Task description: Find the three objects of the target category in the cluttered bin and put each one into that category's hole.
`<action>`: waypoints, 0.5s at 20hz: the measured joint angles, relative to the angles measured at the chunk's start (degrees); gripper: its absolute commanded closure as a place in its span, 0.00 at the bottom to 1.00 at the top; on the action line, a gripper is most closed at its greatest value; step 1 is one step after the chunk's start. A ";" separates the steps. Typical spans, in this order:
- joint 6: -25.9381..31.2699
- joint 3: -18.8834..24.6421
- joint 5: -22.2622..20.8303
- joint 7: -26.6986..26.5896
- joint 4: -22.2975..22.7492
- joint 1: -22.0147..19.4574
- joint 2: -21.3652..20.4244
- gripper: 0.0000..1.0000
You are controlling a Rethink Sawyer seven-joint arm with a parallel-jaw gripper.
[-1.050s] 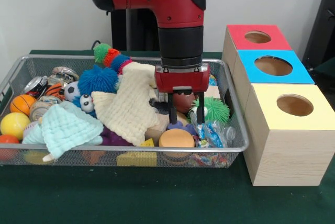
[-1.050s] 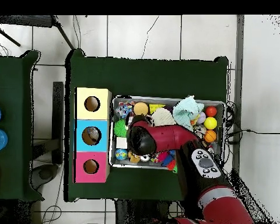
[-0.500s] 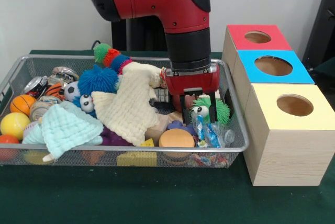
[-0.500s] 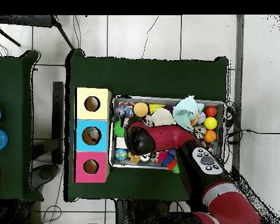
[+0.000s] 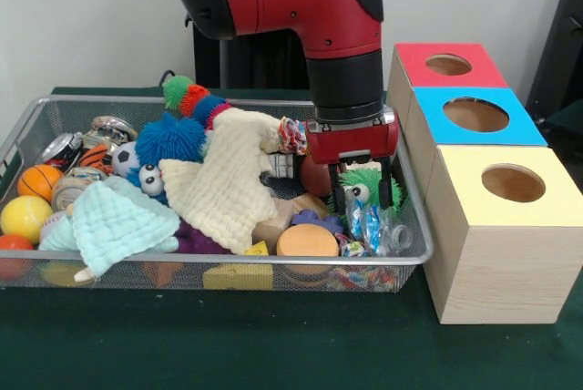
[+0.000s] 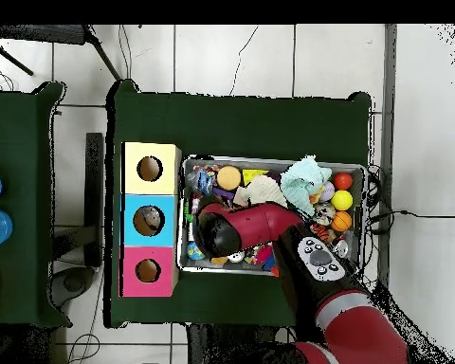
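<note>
From the front, you see the gripper (image 5: 363, 197) low at the right end of the wire bin (image 5: 36, 115), its two dark fingers straddling a green spiky toy with eyes (image 5: 369, 188); the fingers stand on either side of it but are open, not pinching it. That toy sits just inside the bin's right wall, with little room between it and the rim. Right of the bin, nearly touching it, stand three boxes in a row: the yellow box (image 5: 503, 235) nearest you, the blue box (image 5: 474, 121) behind it, the red box (image 5: 446, 66) farthest, each with a round hole on top. The cream cloth (image 5: 228, 180) heaps up in the bin's middle, a pale blue cloth (image 5: 114, 219) lies to its left, and balls crowd the left end, among them a yellow ball (image 5: 25, 217) and a small basketball (image 5: 38, 180). A blue spiky toy (image 5: 170, 138) lies behind the cloths. A bare strip of green table (image 5: 228, 344) runs along the front.

From overhead, the red arm (image 6: 260, 225) covers the bin's box-side half, so you cannot see the fingers or the green toy there. The boxes line the bin's left side, the yellow box (image 6: 165, 156) at the top. Green cloth lies bare above the bin, and pale tiled floor (image 6: 426, 142) surrounds the table.
</note>
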 measured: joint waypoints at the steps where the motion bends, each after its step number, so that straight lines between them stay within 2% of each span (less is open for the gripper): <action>1: -0.01 -0.02 -0.38 0.00 0.00 0.14 0.02 0.00; 4: -0.02 -0.32 -1.71 0.00 -0.02 0.71 0.15 0.00; 5: -0.04 -0.66 -2.73 0.00 -0.02 1.25 0.27 1.00; 10: -1.41 -3.33 -3.28 0.00 -0.44 3.68 0.21 1.00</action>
